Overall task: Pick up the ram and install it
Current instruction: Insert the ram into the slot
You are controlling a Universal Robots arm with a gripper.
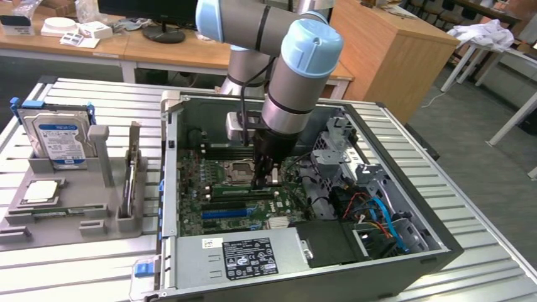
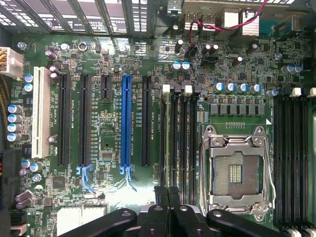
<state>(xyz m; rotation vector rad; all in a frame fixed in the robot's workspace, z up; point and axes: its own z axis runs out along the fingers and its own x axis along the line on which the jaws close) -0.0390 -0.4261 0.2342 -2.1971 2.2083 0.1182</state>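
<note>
The claw [image 2: 167,193] is closed, its two black fingertips [image 2: 159,195] pressed together with nothing I can make out between them. It hangs low over the motherboard [image 2: 106,128], at one end of a bank of four memory slots [image 2: 183,138]. The ram [image 2: 167,138] appears to stand in the slot running straight out from the fingertips, seen edge-on as a thin green line, though from this angle I cannot be sure it is a stick and not the bare slot. Just beside the claw, past those slots, sits the open processor socket [image 2: 236,170], and beyond that a second bank of slots [image 2: 291,158]. On the claw's other side lie black expansion slots [image 2: 145,121], then the blue slot [image 2: 126,121], and farthest off a white slot [image 2: 41,113]. In the exterior view the arm [image 1: 293,69] reaches down above the claw into an open computer case [image 1: 424,248] lying on its side on the slatted metal desk [image 1: 84,100]. Near the claw, toward the exterior view's right, blue and orange cables [image 1: 381,217] curl inside the case. Nearer the camera than the claw is the labelled power supply [image 1: 249,257]. Well away from the claw, outside the case on the exterior view's left, a grey fixture [image 1: 84,204] carries an upright hard drive [image 1: 60,135], a square silver processor chip [image 1: 42,190] and a long thin board [image 1: 131,173] standing on edge.
</note>
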